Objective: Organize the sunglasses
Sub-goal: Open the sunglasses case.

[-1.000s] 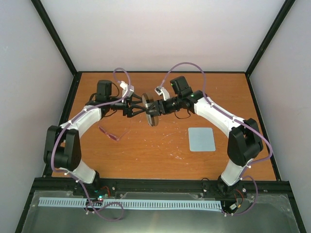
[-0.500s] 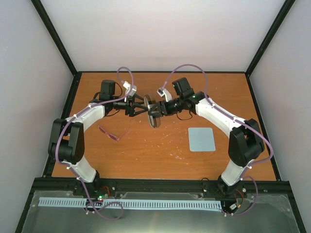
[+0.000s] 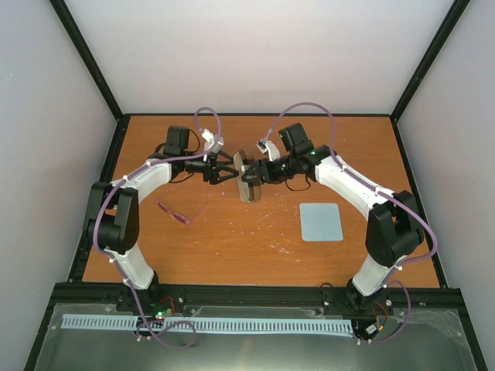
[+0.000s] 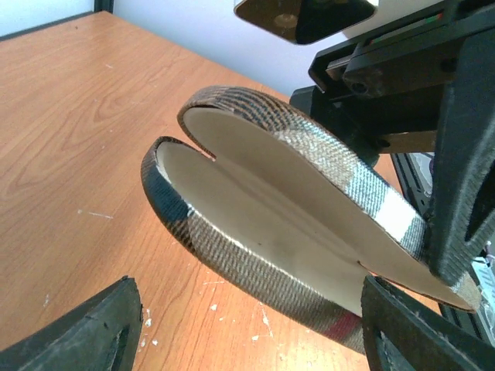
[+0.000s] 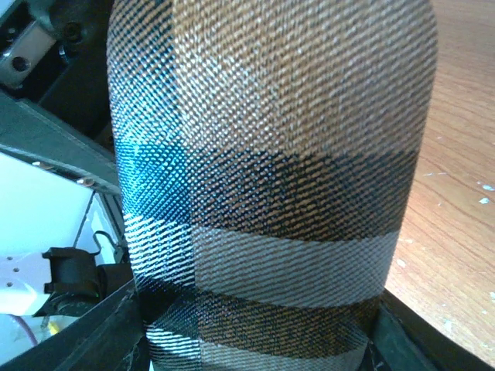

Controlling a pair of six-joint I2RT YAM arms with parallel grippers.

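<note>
The sunglasses (image 3: pixel 174 212), thin with a pinkish-red frame, lie on the table left of centre, apart from both grippers. My right gripper (image 3: pixel 255 171) is shut on the plaid tan case (image 3: pixel 248 179) and holds it on edge above the table's middle. In the right wrist view my right gripper (image 5: pixel 259 340) has a finger on either side of the case (image 5: pixel 271 154). The case (image 4: pixel 255 201) stands partly open and shows its pale lining. My left gripper (image 3: pixel 230 171) is open right beside it, and in the left wrist view the case's lower rim lies between the spread fingers of that gripper (image 4: pixel 247 332).
A flat pale blue cloth (image 3: pixel 320 221) lies on the table to the right of centre. The wooden table (image 3: pixel 232 247) has black frame rails along its edges and white walls behind and to the sides.
My left gripper has moved down a little, staying beside the case. The right gripper has drawn the case slightly right and back, and the case now shows more of its open inside.
</note>
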